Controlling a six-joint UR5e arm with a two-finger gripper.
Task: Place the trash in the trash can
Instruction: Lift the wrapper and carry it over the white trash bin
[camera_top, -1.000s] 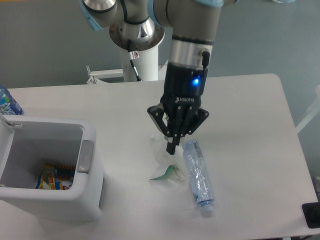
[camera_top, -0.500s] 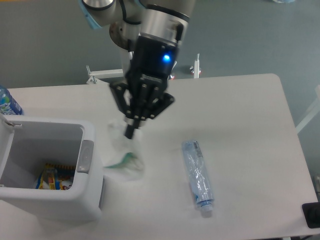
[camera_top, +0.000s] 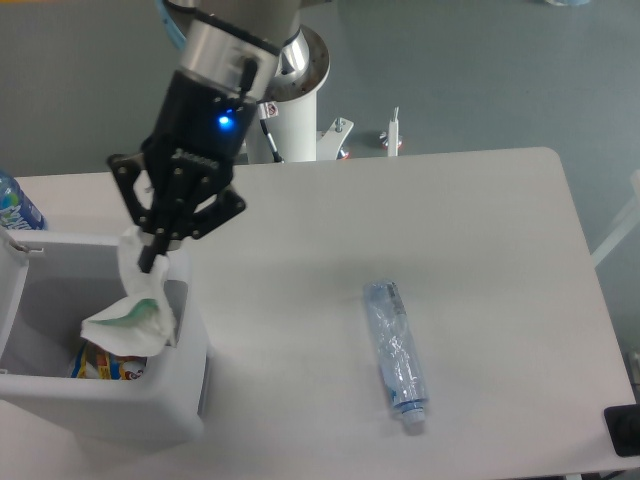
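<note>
My gripper is shut on a crumpled white paper carton with a green mark, which hangs above the right part of the open white trash can. A crushed clear plastic bottle lies flat on the table to the right, well apart from the gripper, its white cap toward the front edge. The can holds a colourful wrapper at its bottom.
A bottle with a blue label stands at the far left behind the can. The arm's white base post rises at the table's back edge. A dark object sits at the front right corner.
The gripper has carried the carton leftward from beside the bottle to above the trash can. The bottle has stayed in place.
</note>
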